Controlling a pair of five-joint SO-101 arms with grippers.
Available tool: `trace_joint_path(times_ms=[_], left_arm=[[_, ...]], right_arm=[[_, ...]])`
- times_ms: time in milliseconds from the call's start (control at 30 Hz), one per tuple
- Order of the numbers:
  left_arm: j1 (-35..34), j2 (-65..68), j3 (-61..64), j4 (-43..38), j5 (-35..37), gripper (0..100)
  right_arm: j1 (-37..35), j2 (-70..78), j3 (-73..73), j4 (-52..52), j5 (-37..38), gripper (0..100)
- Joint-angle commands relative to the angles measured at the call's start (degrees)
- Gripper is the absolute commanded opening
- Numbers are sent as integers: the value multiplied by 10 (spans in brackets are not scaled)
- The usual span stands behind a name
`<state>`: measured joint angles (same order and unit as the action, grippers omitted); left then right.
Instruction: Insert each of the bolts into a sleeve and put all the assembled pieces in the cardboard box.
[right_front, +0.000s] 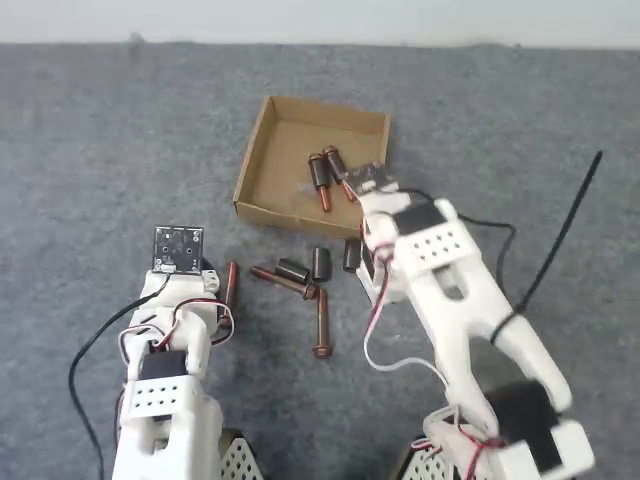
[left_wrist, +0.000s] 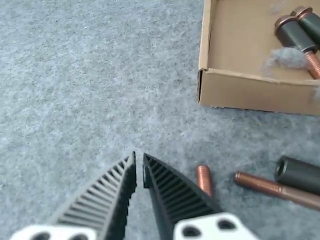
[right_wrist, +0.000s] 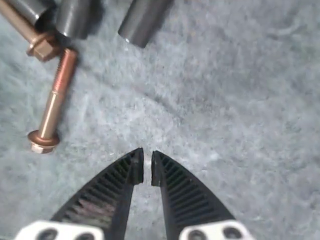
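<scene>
The cardboard box (right_front: 262, 150) sits at the middle back with two bolts in sleeves (right_front: 320, 176) lying in it; the left wrist view shows them too (left_wrist: 292, 31). In front of the box lie a loose bolt (right_front: 322, 320), a bolt (right_front: 270, 275) next to a dark sleeve (right_front: 292, 268), and two more sleeves (right_front: 321, 263) (right_front: 352, 255). Another bolt (right_front: 232, 285) lies beside the left arm (right_front: 175, 320). My left gripper (left_wrist: 139, 161) is shut and empty over the carpet, with that bolt's tip (left_wrist: 203, 180) just beside it. My right gripper (right_wrist: 146, 159) is shut and empty, short of a bolt (right_wrist: 52, 102) and a sleeve (right_wrist: 145, 20).
Grey carpet covers the whole table. The right arm (right_front: 430, 250) stands by the box's near right corner, its cables trailing behind. A tuft of grey fluff (left_wrist: 287, 57) lies in the box. Open carpet stretches left of the box.
</scene>
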<state>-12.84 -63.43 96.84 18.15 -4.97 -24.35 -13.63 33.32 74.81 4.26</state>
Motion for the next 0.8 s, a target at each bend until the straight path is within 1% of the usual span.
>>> trace_joint_path(times_ms=[0, 367, 433, 500, 567, 700, 767], left_arm=[[-4, -13, -15, -18, -5, 23], [-4, -13, -7, -18, -10, 25], [-4, -13, -7, -17, -48, 26], [-4, -13, -7, -16, -88, 26], [-4, -13, -7, -17, -96, 25], [-4, -13, -7, -18, -97, 25], [-4, -13, -7, -18, -97, 25]], right_arm=[[-3, -44, 4, -19, -1, 9], [-4, -44, 4, -110, -5, 12], [-4, -44, 4, -126, -6, 39], [-7, -32, -2, -138, -20, 87], [-7, -4, -26, -138, -45, 110], [-7, 83, -106, -127, -68, 73], [-7, 132, -152, -108, -88, 84]])
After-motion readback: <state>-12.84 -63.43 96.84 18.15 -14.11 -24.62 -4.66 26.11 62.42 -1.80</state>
